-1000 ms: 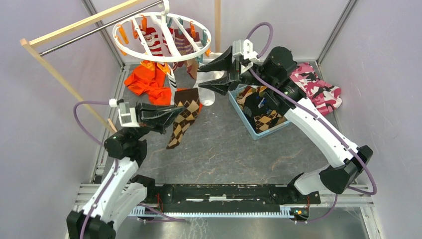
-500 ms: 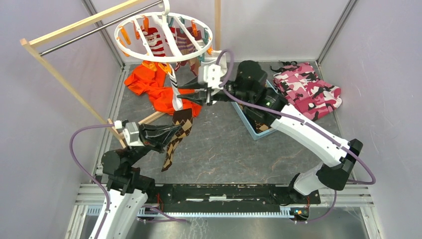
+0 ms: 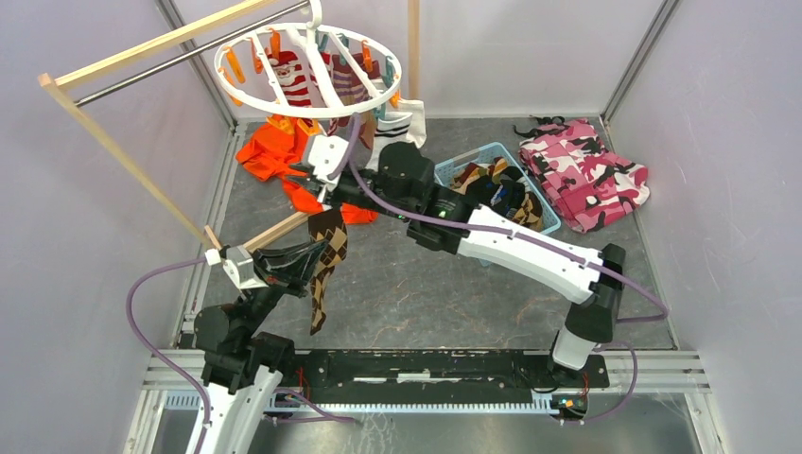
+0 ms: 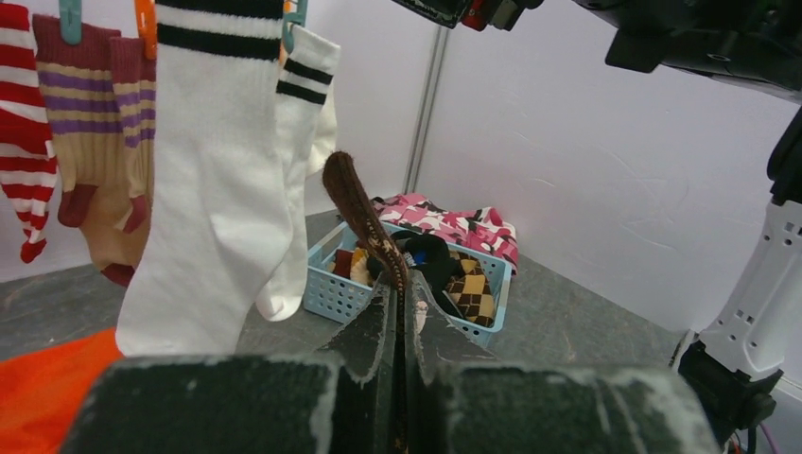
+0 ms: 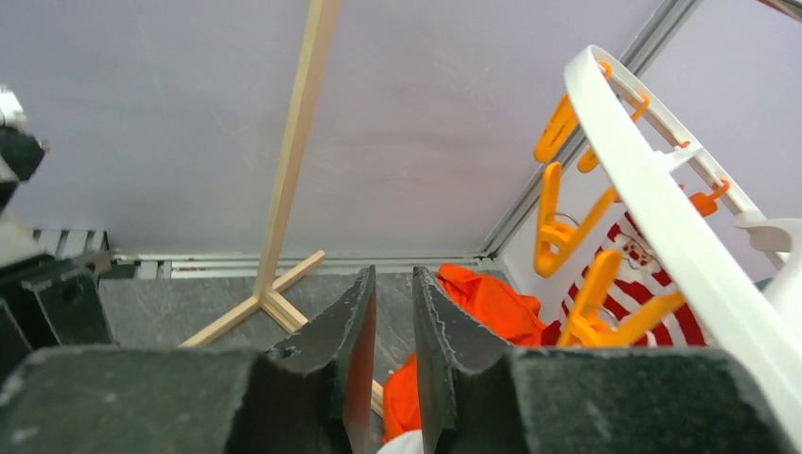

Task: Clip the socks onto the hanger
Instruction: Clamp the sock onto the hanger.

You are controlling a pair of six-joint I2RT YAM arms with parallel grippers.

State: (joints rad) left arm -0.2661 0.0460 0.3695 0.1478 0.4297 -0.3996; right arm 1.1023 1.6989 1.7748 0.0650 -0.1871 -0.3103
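Grey slate-patterned tabletop point(image 3: 426, 293) and pale lilac walls frame the white round hanger point(image 3: 227, 80) at the far left, with several socks clipped beneath it. The left gripper point(image 3: 312, 260) is clamped tight on the brown argyle sock point(image 3: 329, 232), which dangles at the near left, well below the ring. The right gripper point(image 5: 392, 284), its fingers a narrow slit apart and holding nothing, points just beside the free orange clips point(image 5: 560, 222). The best approach is probably to pinch one clip open first, then raise the cuff squarely into it.

A: What place is this?
B: A robotics lab cell: bare pale lilac panel walls point(image 3: 76, 236), aluminium frame post point(image 3: 635, 66) at one o'clock, robot arms point(image 3: 530, 251) bolted to a rail point(image 3: 426, 367) at six o'clock.
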